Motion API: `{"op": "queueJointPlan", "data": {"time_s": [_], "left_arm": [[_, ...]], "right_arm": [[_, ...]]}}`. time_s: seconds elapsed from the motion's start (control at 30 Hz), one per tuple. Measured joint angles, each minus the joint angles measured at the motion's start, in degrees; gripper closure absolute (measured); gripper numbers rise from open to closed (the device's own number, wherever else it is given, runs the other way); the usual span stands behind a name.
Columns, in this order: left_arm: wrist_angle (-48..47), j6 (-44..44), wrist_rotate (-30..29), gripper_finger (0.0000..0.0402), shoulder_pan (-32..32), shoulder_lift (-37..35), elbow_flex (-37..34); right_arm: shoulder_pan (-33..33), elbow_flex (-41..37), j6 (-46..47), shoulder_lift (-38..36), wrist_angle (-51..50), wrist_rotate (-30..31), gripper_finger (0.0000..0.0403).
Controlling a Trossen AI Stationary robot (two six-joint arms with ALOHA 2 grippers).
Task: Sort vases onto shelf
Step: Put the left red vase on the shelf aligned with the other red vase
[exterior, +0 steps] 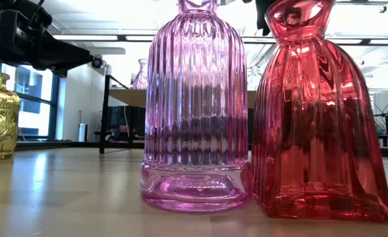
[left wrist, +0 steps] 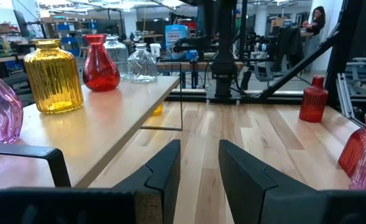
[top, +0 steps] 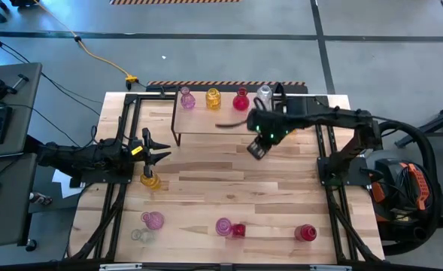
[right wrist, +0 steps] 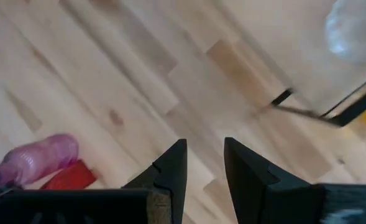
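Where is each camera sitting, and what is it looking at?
High view: above, looking straight down at the table, shelf, both arms.
Low view: at tabletop height, facing a pink vase and red vase; a dark arm part up top.
Left wrist view: on the left arm, facing the shelf; left gripper open.
Right wrist view: on the right arm, looking down; right gripper open.
Shared: that pink-and-red pair shows in all four views.
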Motion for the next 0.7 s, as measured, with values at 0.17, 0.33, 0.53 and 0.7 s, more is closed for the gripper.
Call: {"op": "queueJointPlan", "data": {"time_s": [0.17,0.33,0.53,0.7], "left_arm": [[0.0,0.0,0.0,0.0302,0.0,0.0,0.0],[0.0,0.0,0.0,0.0302,0.0,0.0,0.0],[0.0,0.0,0.0,0.0302,0.0,0.0,0.0],[0.0,0.0,0.0,0.0302,0.0,0.0,0.0]], "right_arm": [[6.5,-2.9,3.6,0.0,3.8,0.0,0.0315],[11.7,-7.7,7.8,0.0,8.9,0.2,0.0315],[16.2,-14.8,12.0,0.0,18.3,0.3,0.0315],[19.3,-21.0,15.8,0.0,26.4,-0.8,0.0315]]}}
